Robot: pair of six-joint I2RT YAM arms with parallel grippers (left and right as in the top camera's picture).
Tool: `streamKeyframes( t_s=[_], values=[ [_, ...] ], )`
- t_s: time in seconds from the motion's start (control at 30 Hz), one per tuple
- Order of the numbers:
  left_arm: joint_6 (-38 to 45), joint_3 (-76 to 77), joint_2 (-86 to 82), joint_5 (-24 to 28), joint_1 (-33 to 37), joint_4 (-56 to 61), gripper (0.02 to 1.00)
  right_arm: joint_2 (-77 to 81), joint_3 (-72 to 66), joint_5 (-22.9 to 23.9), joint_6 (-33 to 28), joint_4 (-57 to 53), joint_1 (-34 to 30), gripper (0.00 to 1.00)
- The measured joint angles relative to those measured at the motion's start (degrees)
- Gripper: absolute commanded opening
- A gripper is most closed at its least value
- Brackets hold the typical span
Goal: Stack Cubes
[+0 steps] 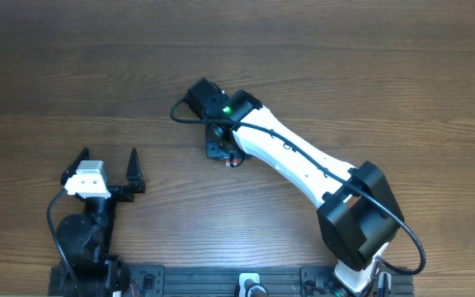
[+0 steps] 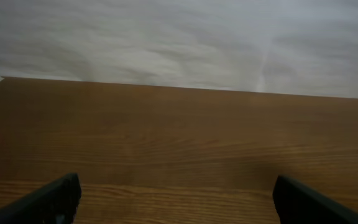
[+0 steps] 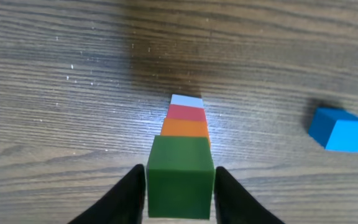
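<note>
Seen from the right wrist view, a green cube (image 3: 180, 177) tops a stack with an orange cube (image 3: 186, 128), a red cube (image 3: 187, 112) and a pale cube (image 3: 186, 100) beneath it. My right gripper (image 3: 180, 179) is opening around the green cube, one finger on each side. In the top view the right gripper (image 1: 221, 148) hangs over the table's middle, with a sliver of red (image 1: 233, 161) beside it. A blue cube (image 3: 339, 129) lies alone on the wood a little way from the stack. My left gripper (image 1: 108, 158) rests open near its base, holding nothing.
Bare wooden tabletop (image 1: 345, 58) surrounds the stack on all sides. The left wrist view faces across the table (image 2: 179, 137) toward a pale wall (image 2: 179, 37).
</note>
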Motion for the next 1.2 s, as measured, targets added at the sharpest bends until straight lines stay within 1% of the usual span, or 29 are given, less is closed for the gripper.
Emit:
streamKeyframes(
  t_s=[0.1,0.13,0.17,0.2,0.27,0.5,0.67,0.8,1.0,1.1,1.2],
  values=[
    [0.00,0.00,0.00,0.00,0.00,0.00,1.000,0.00,-0.09,0.02,0.22,0.00,0.00,0.549],
    [0.00,0.00,0.00,0.00,0.00,0.00,1.000,0.00,-0.09,0.04,-0.31,0.00,0.00,0.614],
    [0.00,0.00,0.00,0.00,0.00,0.00,1.000,0.00,-0.09,0.04,-0.04,0.02,0.00,0.658],
    [0.00,0.00,0.00,0.00,0.00,0.00,1.000,0.00,-0.09,0.02,0.04,0.00,0.00,0.752],
    [0.00,0.00,0.00,0.00,0.00,0.00,1.000,0.00,-0.09,-0.04,0.13,0.04,0.00,0.993],
    [0.00,0.00,0.00,0.00,0.00,0.00,1.000,0.00,0.13,1.03,-0.63,0.09,-0.07,0.991],
    [0.00,0.00,0.00,0.00,0.00,0.00,1.000,-0.13,5.79,3.58,-2.91,-3.54,-1.03,0.993],
    [0.00,0.00,0.00,0.00,0.00,0.02,1.000,-2.67,10.08,5.73,-4.98,-6.54,-4.85,0.993],
    [0.00,0.00,0.00,0.00,0.00,0.00,1.000,-9.11,10.34,7.37,-8.44,-12.57,-14.80,0.991],
    [0.00,0.00,0.00,0.00,0.00,0.00,1.000,-10.62,6.67,7.80,-9.16,-12.00,-17.55,0.991],
    [0.00,0.00,0.00,0.00,0.00,0.00,1.000,-10.64,-0.26,7.13,-9.94,-7.23,-18.84,0.991]
  ],
)
